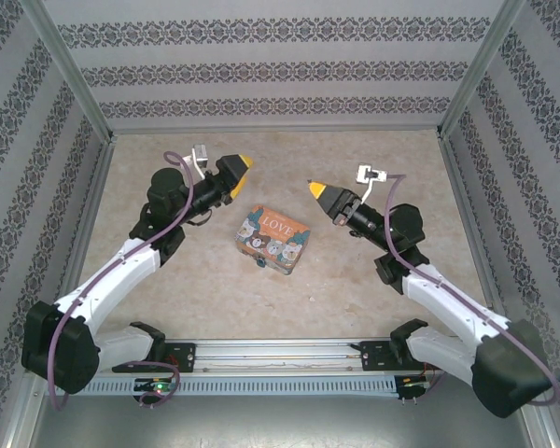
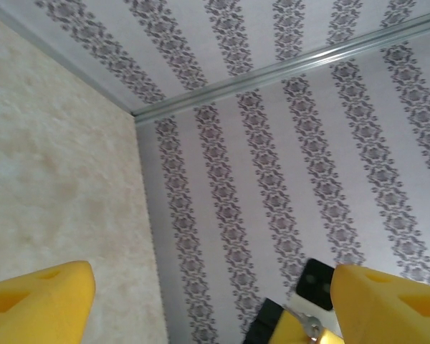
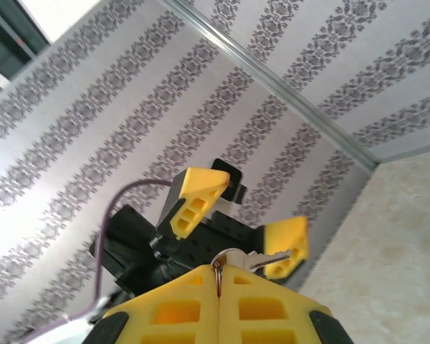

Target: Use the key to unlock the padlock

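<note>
Clamping the key [image 3: 269, 258] in closed right gripper [image 3: 218, 272], with blade jutting sideways; holding left gripper [image 1: 245, 161] spread wide, empty; leaving the padlock [image 1: 259, 264] hanging from the latch at the tin's [image 1: 273, 236] near edge; risking key twisting in pads, padlock swinging if pushed unheld.

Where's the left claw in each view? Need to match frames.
Top external: left claw sits upper left of centre, tip pointing right.
Left wrist: left claw spans the bottom edge, with a yellow tip in each lower corner.
Right wrist: left claw is mid-frame, open, facing the camera.
Shared landmark: right claw, shut on key.
</note>
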Motion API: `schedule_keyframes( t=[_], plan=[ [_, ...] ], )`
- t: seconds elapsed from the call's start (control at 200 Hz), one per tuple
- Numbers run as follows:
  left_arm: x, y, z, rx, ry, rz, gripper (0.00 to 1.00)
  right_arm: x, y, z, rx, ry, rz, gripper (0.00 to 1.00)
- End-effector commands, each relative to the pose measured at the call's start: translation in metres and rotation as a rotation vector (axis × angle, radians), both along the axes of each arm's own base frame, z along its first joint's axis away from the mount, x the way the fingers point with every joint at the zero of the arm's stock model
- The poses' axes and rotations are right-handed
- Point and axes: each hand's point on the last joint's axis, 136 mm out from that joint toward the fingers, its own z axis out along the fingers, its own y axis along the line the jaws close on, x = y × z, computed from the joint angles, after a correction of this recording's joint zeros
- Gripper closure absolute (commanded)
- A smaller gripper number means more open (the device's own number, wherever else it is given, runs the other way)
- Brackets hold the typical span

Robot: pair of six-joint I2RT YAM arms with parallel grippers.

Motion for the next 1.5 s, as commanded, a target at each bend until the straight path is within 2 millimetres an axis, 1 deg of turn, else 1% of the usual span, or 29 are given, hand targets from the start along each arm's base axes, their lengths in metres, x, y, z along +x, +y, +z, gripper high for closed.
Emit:
schedule_keyframes(
  t=[0.0, 0.19, 0.31, 0.405, 0.47, 0.575, 0.68, 0.779, 0.864, 0.984, 1.079, 1.194, 1.289, 1.499],
  plan=[
    [-0.003, -0.011, 0.049, -0.151, -0.085, -0.03, 0.15, -0.01, -0.004, 0.046, 0.188, -0.038, 0.086, 1.0],
    [0.001, -0.03, 0.051, -0.264, -0.047, -0.052, 0.16, -0.005, 0.004, 0.044, 0.201, 0.0, 0.114, 1.0],
    [0.0, -0.052, 0.053, -0.306, -0.029, -0.102, 0.17, -0.003, 0.009, 0.039, 0.188, 0.013, 0.131, 1.0],
    [-0.002, -0.067, 0.057, -0.331, -0.027, -0.139, 0.2, -0.001, 0.013, 0.035, 0.182, 0.022, 0.137, 1.0],
    [-0.003, -0.076, 0.058, -0.331, -0.025, -0.152, 0.23, 0.001, 0.015, 0.033, 0.179, 0.026, 0.141, 1.0],
    [-0.008, -0.092, 0.06, -0.32, -0.022, -0.171, 0.23, 0.003, 0.018, 0.032, 0.179, 0.026, 0.145, 1.0],
    [-0.01, -0.1, 0.065, -0.341, -0.029, -0.188, 0.26, 0.005, 0.02, 0.03, 0.18, 0.029, 0.146, 1.0],
    [-0.011, -0.107, 0.063, -0.331, -0.02, -0.196, 0.28, 0.008, 0.021, 0.028, 0.181, 0.035, 0.144, 1.0],
    [-0.013, -0.109, 0.063, -0.33, -0.021, -0.202, 0.29, 0.01, 0.022, 0.027, 0.185, 0.039, 0.144, 1.0],
    [-0.014, -0.108, 0.066, -0.327, -0.03, -0.197, 0.35, 0.012, 0.023, 0.026, 0.191, 0.043, 0.152, 1.0],
    [-0.015, -0.106, 0.066, -0.311, -0.036, -0.188, 0.38, 0.013, 0.023, 0.021, 0.189, 0.057, 0.144, 1.0],
    [-0.016, -0.102, 0.069, -0.292, -0.05, -0.173, 0.44, 0.015, 0.021, 0.013, 0.189, 0.08, 0.13, 1.0],
    [-0.017, -0.1, 0.066, -0.267, -0.049, -0.162, 0.49, 0.017, 0.018, 0.008, 0.19, 0.095, 0.118, 1.0],
    [-0.018, -0.096, 0.066, -0.25, -0.055, -0.144, 0.57, 0.018, 0.014, 0.001, 0.19, 0.111, 0.1, 1.0]
  ],
)
